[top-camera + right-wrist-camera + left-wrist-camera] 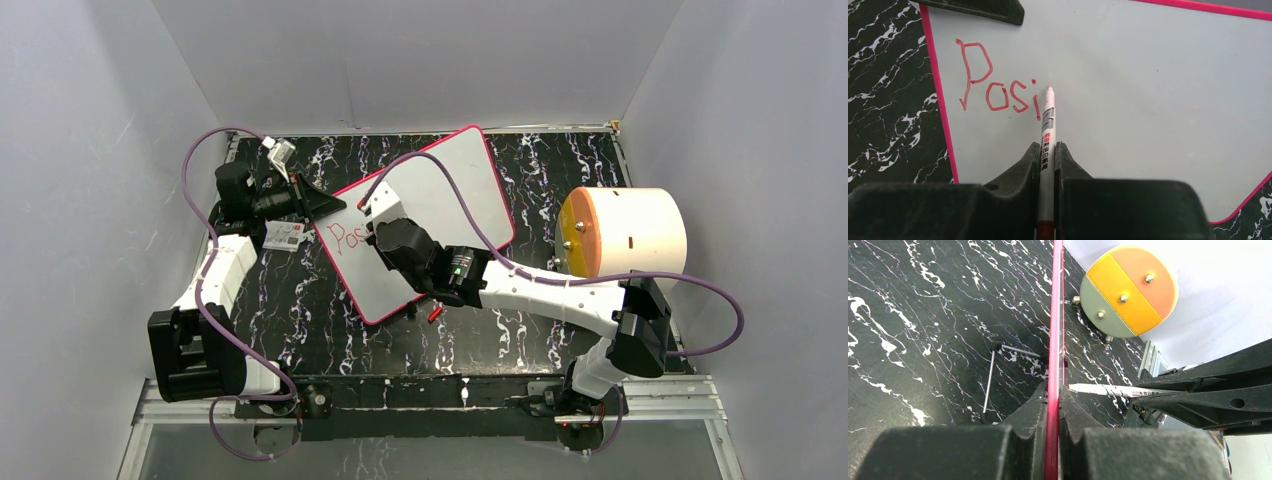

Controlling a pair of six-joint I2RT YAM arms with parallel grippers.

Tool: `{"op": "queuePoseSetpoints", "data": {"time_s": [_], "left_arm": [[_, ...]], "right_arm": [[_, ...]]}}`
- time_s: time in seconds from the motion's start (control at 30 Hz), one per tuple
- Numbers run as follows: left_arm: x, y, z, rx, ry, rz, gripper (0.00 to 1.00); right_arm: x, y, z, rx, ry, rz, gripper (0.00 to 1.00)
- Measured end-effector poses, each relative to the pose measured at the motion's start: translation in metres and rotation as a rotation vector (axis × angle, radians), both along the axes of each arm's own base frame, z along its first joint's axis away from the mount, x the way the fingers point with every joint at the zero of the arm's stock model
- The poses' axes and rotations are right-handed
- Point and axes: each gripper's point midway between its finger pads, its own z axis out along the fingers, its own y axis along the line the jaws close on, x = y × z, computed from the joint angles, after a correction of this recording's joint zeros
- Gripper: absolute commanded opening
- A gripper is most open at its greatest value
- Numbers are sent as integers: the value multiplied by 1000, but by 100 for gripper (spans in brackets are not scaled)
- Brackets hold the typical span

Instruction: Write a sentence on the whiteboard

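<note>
Whiteboard (440,200) on table (520,340) ctr, card (285,236) just L, drum (625,232) to R

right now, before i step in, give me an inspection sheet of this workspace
surface: black table with white veining
job's things: whiteboard carries the sentence, so far only "Posi" in red; marker tip just right of the i
clutter: printed card, small red cap, striped round drum
grippers: left tool shut on the whiteboard edge; right tool shut on the marker
cables: purple cable crosses the whiteboard
surroundings: plain grey walls, metal rails edging the table
</note>
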Motion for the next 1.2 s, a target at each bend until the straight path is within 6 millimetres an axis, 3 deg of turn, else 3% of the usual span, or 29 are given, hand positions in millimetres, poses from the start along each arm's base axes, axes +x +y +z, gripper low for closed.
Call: {"op": "queuePoseSetpoints", "data": {"time_s": [1.2], "left_arm": [[1,0,-1,1,1,3,0]], "right_arm": [[2,3,-10,-25,13,0,0]]}}
